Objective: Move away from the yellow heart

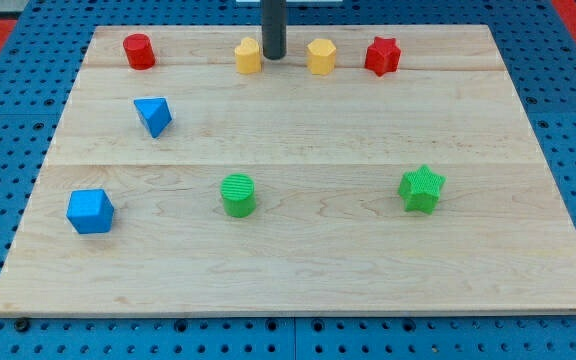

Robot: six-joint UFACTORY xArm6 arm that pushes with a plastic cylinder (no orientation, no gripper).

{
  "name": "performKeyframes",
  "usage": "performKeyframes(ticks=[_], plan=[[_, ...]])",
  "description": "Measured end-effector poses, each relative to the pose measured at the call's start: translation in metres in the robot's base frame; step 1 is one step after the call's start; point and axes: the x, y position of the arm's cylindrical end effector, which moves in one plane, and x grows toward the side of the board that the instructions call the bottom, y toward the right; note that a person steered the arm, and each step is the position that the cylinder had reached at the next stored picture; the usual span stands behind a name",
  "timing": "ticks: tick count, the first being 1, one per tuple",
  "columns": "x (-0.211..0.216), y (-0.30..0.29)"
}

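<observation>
The yellow heart (248,55) lies near the view's top edge of the wooden board (298,270). My tip (273,57) stands just to its right, touching it or nearly so. A second yellow block, which looks like a hexagon (320,56), sits a short way to the right of my tip. The dark rod comes down from the view's top.
A red cylinder (139,50) is at the top left and a red star (382,56) at the top right. A blue triangle (153,115) and a blue cube (90,211) are on the left. A green cylinder (238,194) and a green star (422,189) are lower down.
</observation>
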Motion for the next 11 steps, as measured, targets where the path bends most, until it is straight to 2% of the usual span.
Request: performKeyframes(ticks=[1,2,3,4,5,6,10,11], plan=[[-0.003,-0.003],[0.015,0.022],[0.019,-0.009],[0.020,-0.009],[0.059,0.011],[0.093,-0.018],[0.089,-0.022],[0.107,-0.022]])
